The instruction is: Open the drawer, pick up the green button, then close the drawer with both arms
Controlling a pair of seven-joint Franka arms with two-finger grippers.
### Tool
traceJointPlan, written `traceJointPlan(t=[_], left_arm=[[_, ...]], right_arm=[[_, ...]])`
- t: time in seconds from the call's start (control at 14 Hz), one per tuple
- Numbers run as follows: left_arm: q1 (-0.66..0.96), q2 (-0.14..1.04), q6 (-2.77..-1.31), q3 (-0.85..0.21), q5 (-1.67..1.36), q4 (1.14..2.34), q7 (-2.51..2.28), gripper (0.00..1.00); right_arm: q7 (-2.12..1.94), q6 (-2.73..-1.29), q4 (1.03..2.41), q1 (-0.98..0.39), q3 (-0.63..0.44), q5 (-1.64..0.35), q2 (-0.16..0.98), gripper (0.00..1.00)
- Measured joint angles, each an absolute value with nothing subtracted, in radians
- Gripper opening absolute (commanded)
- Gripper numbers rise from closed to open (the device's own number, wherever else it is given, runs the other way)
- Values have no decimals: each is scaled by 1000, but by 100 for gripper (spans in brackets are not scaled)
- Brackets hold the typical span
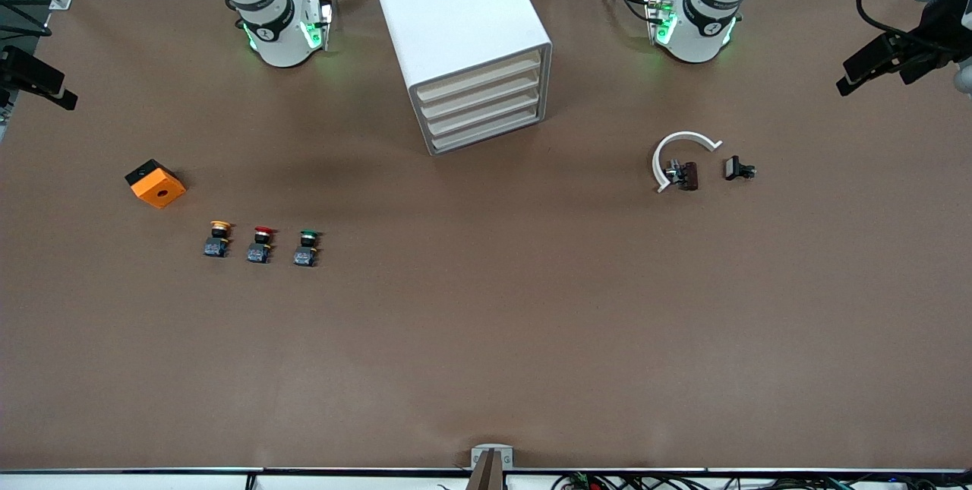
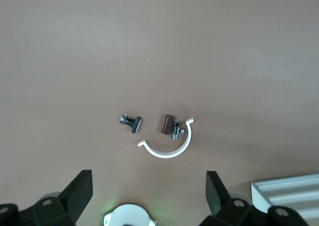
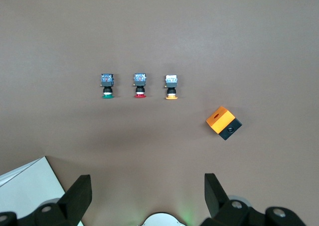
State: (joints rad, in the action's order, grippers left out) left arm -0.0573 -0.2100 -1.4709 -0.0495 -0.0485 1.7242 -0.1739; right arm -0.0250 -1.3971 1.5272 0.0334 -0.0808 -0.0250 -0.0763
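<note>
A tall white cabinet (image 1: 456, 26) stands between the two arm bases. Its four cream drawers (image 1: 480, 104) are all pushed in and look alike. The green-capped button (image 1: 307, 246) lies on the table toward the right arm's end, nearer to the front camera than the cabinet. It shows in the right wrist view too, the button (image 3: 107, 85) ending a row of three. High over that stretch of table, my right gripper (image 3: 147, 178) is open and holds nothing. My left gripper (image 2: 148, 178) hangs open and empty, high above the left arm's end of the table.
A red-capped button (image 1: 260, 244) and a yellow-capped one (image 1: 218, 238) lie beside the green one. An orange box (image 1: 156, 183) sits farther toward the right arm's end. Near the left arm lie a white C-shaped ring (image 1: 678, 150), a brown part (image 1: 688, 175) and a black part (image 1: 738, 169).
</note>
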Motion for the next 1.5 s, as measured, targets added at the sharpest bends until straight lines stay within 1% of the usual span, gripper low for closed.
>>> traceJointPlan(t=[0.21, 0.57, 0.72, 1.0, 1.5], left_arm=[[-58, -202, -1495, -49, -41, 1731, -121, 100], [-57, -207, -1662, -53, 5, 1807, 60, 100], [-57, -209, -1694, -53, 5, 1814, 121, 100], [-50, -207, -1699, -60, 5, 1793, 17, 100], [-45, -182, -1644, -92, -23, 1753, -40, 100]], right_arm=[[-25, -1411, 1561, 31, -88, -25, -105, 100], [-25, -1416, 1569, 31, -91, -25, -111, 100], [-25, -1416, 1569, 31, -91, -25, -111, 100], [-25, -1440, 1570, 31, -91, -25, -111, 100], [-26, -1460, 1570, 31, -91, -25, -112, 100]])
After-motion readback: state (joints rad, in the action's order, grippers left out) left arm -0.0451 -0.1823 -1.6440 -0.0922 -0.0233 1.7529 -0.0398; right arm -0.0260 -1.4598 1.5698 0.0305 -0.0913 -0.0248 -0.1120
